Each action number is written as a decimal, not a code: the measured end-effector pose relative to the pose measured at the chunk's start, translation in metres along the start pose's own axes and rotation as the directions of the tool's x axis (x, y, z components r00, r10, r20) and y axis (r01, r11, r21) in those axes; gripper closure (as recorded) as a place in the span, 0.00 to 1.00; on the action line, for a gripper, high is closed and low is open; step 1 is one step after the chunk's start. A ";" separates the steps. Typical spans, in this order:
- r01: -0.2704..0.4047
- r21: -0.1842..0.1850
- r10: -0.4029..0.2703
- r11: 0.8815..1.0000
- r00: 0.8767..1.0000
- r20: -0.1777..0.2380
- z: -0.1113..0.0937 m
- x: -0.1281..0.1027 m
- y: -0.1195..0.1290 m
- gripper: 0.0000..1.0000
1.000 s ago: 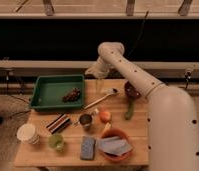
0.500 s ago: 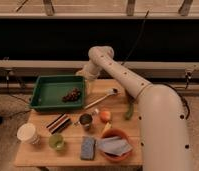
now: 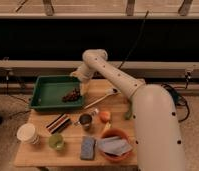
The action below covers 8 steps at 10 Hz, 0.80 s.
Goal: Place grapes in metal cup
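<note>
The grapes [image 3: 70,95], a small dark bunch, lie in the right part of the green tray [image 3: 48,91] at the table's back left. The metal cup [image 3: 85,121] stands upright near the table's middle, in front of the tray. My gripper [image 3: 84,89] hangs at the end of the white arm, over the tray's right edge, just right of and above the grapes.
A white paper cup [image 3: 27,133] and a green cup [image 3: 56,142] stand at the front left. A dark bar [image 3: 59,123] lies left of the metal cup. An orange-red fruit [image 3: 105,116], a blue sponge [image 3: 87,148], an orange bowl [image 3: 115,145] and a wooden spoon [image 3: 100,99] are nearby.
The arm has swung left, from over the table's right part to the tray's right edge, and the gripper has come down close to the grapes.
</note>
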 end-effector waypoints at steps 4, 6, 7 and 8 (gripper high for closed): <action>0.013 -0.040 -0.012 0.999 1.000 0.015 0.037 -0.017 -0.008 0.20; 0.005 -0.069 -0.005 0.998 1.000 0.007 0.053 -0.010 -0.001 0.20; 0.001 -0.090 -0.001 0.996 1.000 -0.001 0.062 -0.006 0.004 0.20; -0.004 -0.107 0.003 0.994 1.000 -0.008 0.068 -0.004 0.008 0.20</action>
